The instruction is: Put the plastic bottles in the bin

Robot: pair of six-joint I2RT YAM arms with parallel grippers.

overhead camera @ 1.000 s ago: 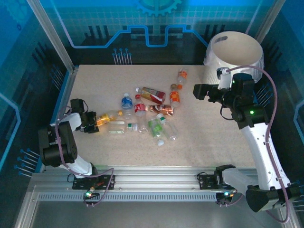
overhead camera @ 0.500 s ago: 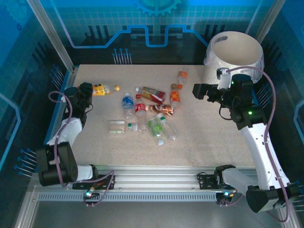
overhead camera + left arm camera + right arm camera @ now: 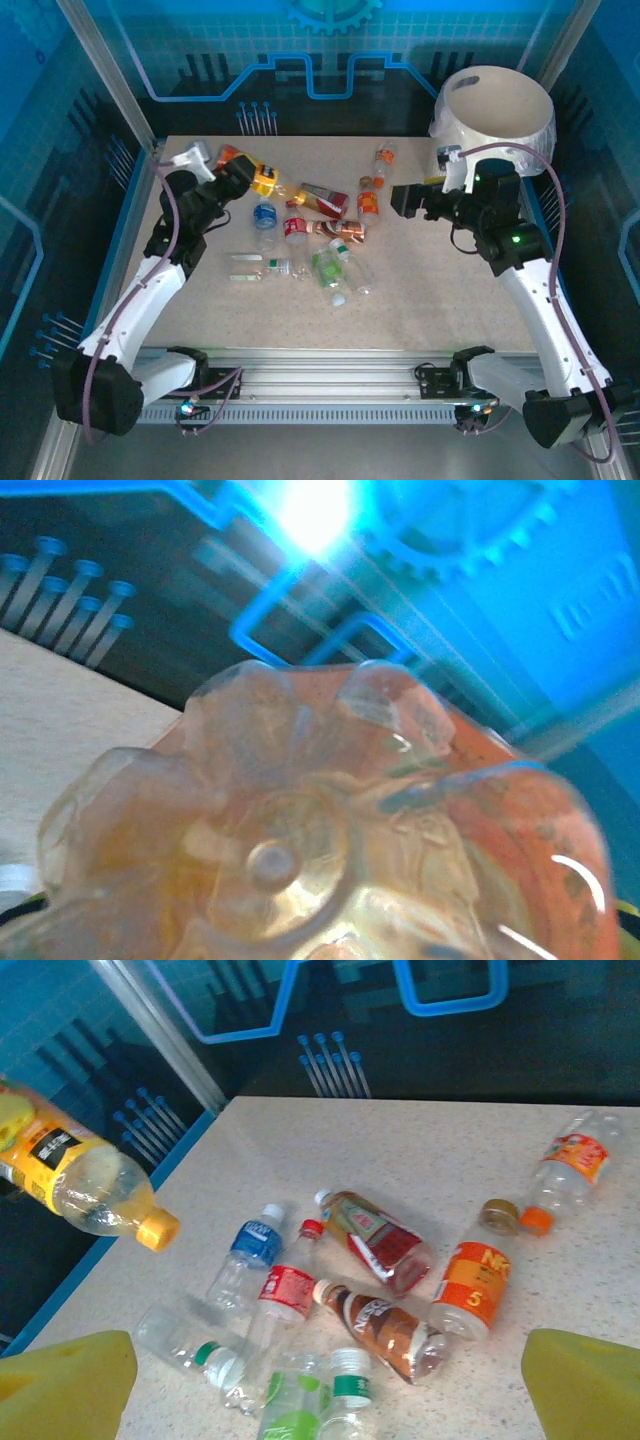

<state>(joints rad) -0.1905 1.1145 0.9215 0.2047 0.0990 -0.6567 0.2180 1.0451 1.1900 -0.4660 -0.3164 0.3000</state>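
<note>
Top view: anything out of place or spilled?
No spill or damage visible. The loose bottles lie jumbled on their sides on the table. One oddity: the left gripper holds a yellow-labelled bottle aloft at the far left, opposite the bin at far right.

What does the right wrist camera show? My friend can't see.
Many plastic bottles lie jumbled on a speckled table. A yellow-labelled bottle with an orange cap hangs in the air at left, and the open right claw shows yellow fingers in the bottom corners.

Close-up bottle blurred, cropped at bottom edge.
</note>
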